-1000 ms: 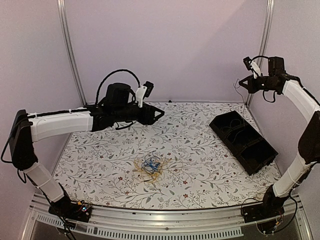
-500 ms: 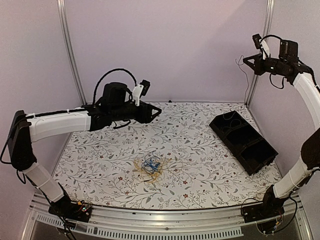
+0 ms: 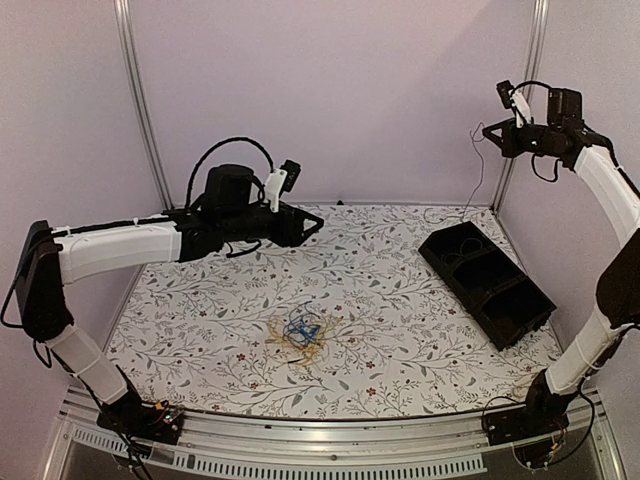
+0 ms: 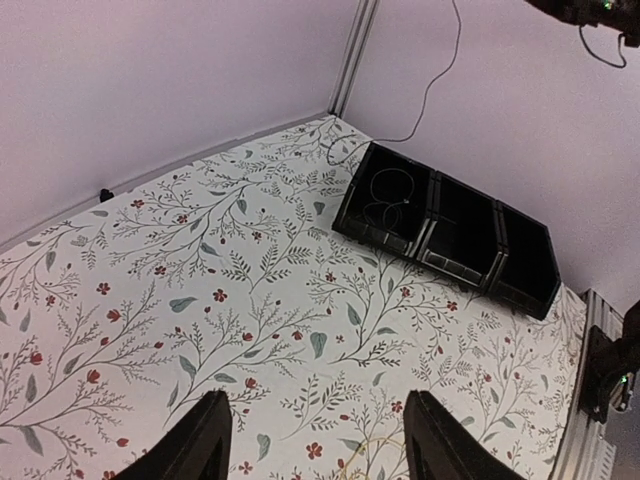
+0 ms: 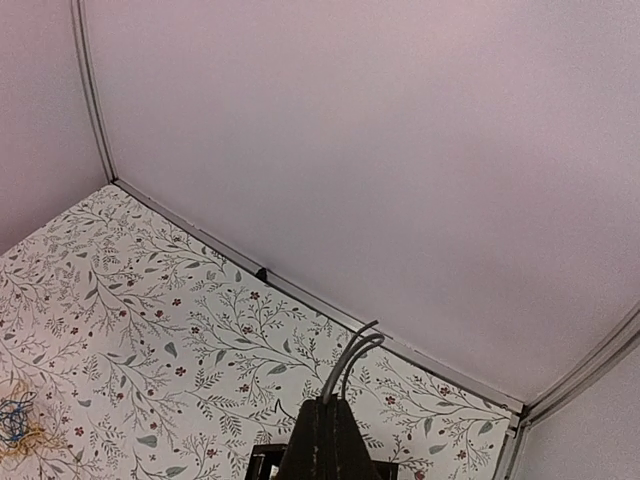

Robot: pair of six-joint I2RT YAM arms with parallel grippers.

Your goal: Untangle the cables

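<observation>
Judging what could go wrong, from left to right: the left pincer (image 4: 315,420), standing partly open and holding nothing, is hanging high over the desk (image 3: 200,300). A blunt descent from there could be pinching several wires of the tangle of cables (image 3: 300,333) at once, tightening the knot instead of loosening it. Further right, the right pincer (image 5: 325,408) is clamping shut on a thin grey strand (image 5: 345,365) and holding it high by the back corner post. The strand is very thin and is hanging slack, so it could be slipping from the jaws, or its trailing lower part could be catching on the rim of the black bin (image 3: 500,325) and dragging the bin. As for position, the yellow and blue tangle is lying on the desk below the left pincer and a little back toward the arm bases, well apart and untouched. From the right pincer it is lying far below and well off to the left. The held strand is dropping from the right pincer to the desk just beside the bin's far corner; whether its end is reaching into the bin cannot be told.
</observation>
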